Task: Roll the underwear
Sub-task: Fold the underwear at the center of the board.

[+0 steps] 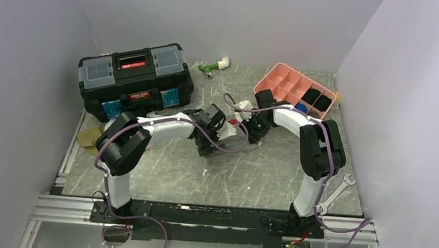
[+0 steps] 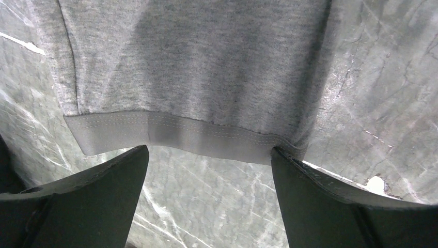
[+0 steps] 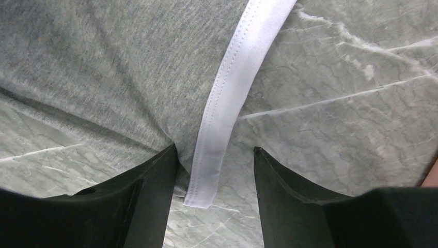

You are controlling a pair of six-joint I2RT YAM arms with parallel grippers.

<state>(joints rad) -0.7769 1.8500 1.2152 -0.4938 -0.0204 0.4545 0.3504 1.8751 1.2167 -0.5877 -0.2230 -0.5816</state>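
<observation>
A grey pair of underwear point(image 1: 229, 138) lies flat on the marble table between my two grippers. In the left wrist view its grey hem band point(image 2: 181, 137) runs just ahead of my fingertips. My left gripper point(image 2: 209, 155) is open, its tips at the band's edge, with bare table between the jaws; it also shows in the top view point(image 1: 211, 138). In the right wrist view the pale waistband point(image 3: 227, 103) ends between the jaws. My right gripper point(image 3: 214, 150) is open around that end, holding nothing; it also shows in the top view point(image 1: 251, 130).
A pink compartment tray point(image 1: 281, 75) stands at the back right with black rolled underwear point(image 1: 318, 98) in some cells. A black toolbox point(image 1: 134, 77) stands at the back left. An olive-tan cloth point(image 1: 89, 136) lies at the left edge. A wrench point(image 1: 337, 191) lies at the right.
</observation>
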